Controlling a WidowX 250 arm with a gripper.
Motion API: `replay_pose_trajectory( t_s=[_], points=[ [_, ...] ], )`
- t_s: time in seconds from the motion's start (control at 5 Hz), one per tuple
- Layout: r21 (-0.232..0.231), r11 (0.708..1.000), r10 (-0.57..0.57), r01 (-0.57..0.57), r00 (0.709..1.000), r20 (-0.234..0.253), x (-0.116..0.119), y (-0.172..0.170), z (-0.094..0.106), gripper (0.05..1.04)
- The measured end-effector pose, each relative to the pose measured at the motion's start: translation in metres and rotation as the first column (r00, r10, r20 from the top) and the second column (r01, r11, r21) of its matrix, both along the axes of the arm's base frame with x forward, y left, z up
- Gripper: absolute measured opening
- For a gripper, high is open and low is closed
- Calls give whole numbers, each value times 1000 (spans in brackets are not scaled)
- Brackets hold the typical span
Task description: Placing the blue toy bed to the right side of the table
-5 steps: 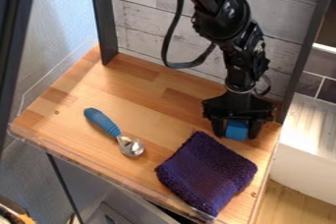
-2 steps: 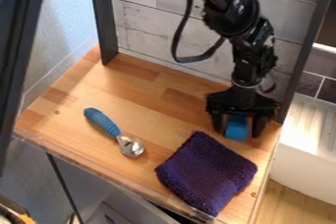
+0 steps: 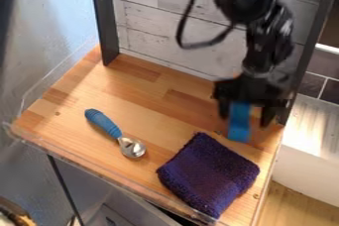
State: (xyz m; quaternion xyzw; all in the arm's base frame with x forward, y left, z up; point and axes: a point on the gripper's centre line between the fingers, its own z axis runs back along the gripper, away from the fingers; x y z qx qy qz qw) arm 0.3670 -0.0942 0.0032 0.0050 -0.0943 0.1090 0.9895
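Gripper (image 3: 245, 120) with jaws apparently parted, the blue toy bed (image 3: 240, 125) between them. Sideways drift could snag the bed and topple it.

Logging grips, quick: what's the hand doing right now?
Hand: open, holding nothing; a gap shows between one finger and the blue bed.

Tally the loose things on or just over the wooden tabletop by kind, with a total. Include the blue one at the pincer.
Toy bed, blue, at the pincer: 1
Scoop with a blue handle and metal head: 1
Folded purple cloth: 1
Total: 3
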Motion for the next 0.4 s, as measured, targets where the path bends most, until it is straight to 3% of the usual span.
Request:
replay_pose_trajectory(
  t_s=[0.2, 0.4],
  points=[
    [13, 999, -46, 45, 998, 33, -2, -1, 21, 1000],
    [12, 999, -46, 45, 998, 35, -2, -1, 21, 1000]
  ],
)
